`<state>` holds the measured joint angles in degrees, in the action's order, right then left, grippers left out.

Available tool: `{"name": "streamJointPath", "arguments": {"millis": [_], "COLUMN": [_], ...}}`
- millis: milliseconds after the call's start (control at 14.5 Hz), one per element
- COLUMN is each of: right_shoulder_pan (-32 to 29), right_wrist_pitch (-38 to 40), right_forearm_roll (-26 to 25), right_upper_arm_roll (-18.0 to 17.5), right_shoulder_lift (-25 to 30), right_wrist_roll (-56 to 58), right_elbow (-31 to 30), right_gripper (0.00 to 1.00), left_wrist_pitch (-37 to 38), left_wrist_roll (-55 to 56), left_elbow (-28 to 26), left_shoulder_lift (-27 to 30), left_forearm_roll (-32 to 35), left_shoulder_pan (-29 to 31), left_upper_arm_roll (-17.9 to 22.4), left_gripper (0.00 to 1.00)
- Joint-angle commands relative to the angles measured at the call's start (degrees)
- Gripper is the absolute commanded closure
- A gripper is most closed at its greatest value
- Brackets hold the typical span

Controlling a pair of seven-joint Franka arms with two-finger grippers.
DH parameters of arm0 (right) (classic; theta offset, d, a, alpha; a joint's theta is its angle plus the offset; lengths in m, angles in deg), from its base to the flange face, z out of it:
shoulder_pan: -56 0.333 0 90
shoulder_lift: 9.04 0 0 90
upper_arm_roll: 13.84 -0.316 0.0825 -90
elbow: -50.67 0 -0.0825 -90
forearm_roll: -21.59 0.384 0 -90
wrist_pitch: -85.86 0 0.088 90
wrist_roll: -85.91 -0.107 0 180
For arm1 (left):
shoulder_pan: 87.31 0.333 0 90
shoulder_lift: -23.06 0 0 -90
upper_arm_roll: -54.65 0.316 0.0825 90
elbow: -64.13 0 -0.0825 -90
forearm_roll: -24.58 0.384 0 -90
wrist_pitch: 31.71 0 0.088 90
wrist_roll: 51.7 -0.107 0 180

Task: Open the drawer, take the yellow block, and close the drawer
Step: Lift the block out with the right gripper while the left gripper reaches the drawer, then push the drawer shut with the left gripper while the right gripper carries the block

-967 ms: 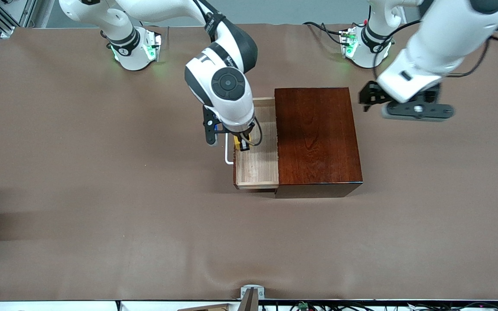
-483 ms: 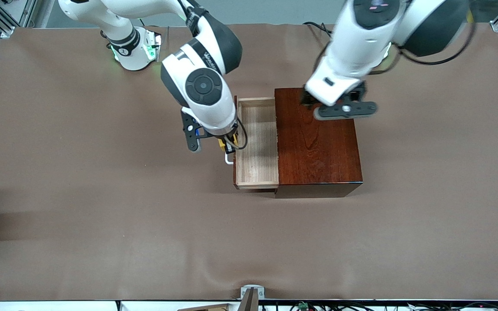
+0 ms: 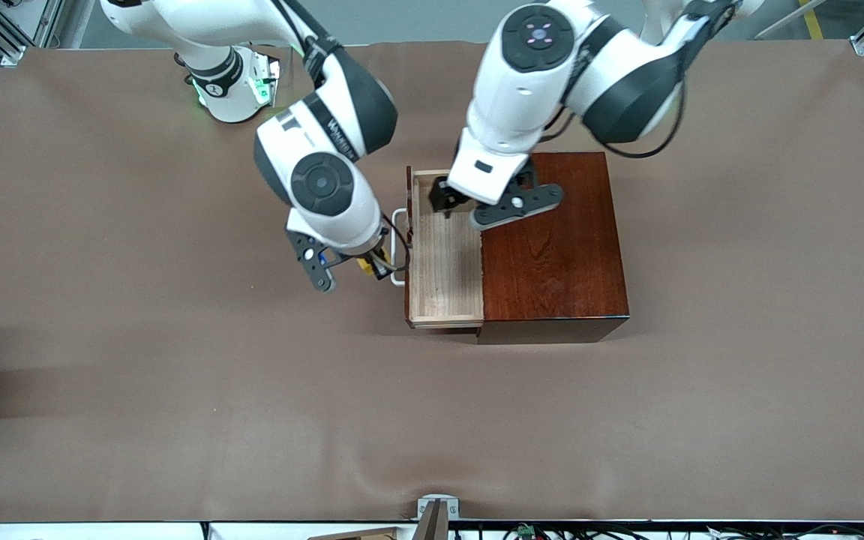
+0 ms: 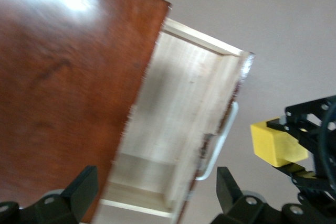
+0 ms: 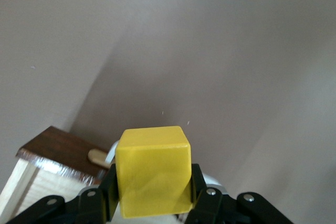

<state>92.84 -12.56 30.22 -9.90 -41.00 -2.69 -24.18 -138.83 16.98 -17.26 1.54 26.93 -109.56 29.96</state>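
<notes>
Now the right gripper (image 3: 367, 268), clamped on the yellow block (image 3: 364, 264), has carried it out of the drawer (image 3: 443, 259) to hang over the table just beside the white handle (image 3: 397, 247); the left gripper (image 3: 453, 208) (jaws apart) has swung in over the open tray, likely to close it.

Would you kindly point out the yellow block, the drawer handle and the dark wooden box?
yellow block (image 5: 152, 171): right wrist view, its front face.
drawer handle (image 4: 218, 145): left wrist view, mid-bar.
dark wooden box (image 3: 552, 247): front view, its top.
</notes>
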Motion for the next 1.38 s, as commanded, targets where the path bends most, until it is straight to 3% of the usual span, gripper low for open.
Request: {"name": "streamJointPath", "arguments": {"millis": [0, 207, 552, 691, 898, 967, 1105, 1312], "right_shoulder_pan": [-3.69, -8.44, -15.64, -18.46, -20.57, -21.80, -25.05, -29.18], "right_wrist_pitch": [-0.01, 0.16, -0.19, -0.36, -1.94, -2.99, -4.40, -5.90], "right_forearm_roll": [-0.28, -0.20, -0.28, -0.46, -4.14, -4.41, -4.42, -4.42], "right_upper_arm_roll": [-0.69, -0.78, -0.69, -0.69, -0.69, -0.69, -0.60, -0.69], "right_shoulder_lift": [1.46, 2.42, 6.11, 6.47, 6.64, 6.91, 7.43, 8.14], "right_wrist_roll": [9.03, 17.02, 32.92, 38.56, 43.84, 46.04, 52.96, 62.03], "right_elbow": [-2.58, -4.33, -10.40, -11.63, -14.35, -15.49, -17.17, -19.80], "right_gripper": [1.00, 1.00, 1.00, 1.00, 1.00, 1.00, 1.00, 1.00], "left_wrist_pitch": [-3.70, -9.84, -11.79, -13.63, -16.97, -18.55, -23.81, -25.60], "left_wrist_roll": [6.28, 13.91, 26.84, 31.76, 38.09, 40.03, 43.89, 46.63], "left_elbow": [1.94, 2.28, 8.87, 9.32, 12.20, 13.70, 14.15, 14.33], "left_shoulder_lift": [-2.73, -5.37, -13.09, -14.42, -18.45, -20.04, -22.59, -26.37], "left_forearm_roll": [0.12, 2.04, 10.21, 11.80, 11.63, 11.54, 11.63, 11.63], "left_shoulder_pan": [-2.88, -5.96, -11.49, -17.71, -31.06, -33.54, -34.97, -38.03], "left_upper_arm_roll": [0.52, 0.79, 1.83, 7.26, 20.96, 23.53, 25.13, 28.63], "left_gripper": [0.00, 0.00, 0.00, 0.00, 0.00, 0.00, 0.00, 0.00]}}
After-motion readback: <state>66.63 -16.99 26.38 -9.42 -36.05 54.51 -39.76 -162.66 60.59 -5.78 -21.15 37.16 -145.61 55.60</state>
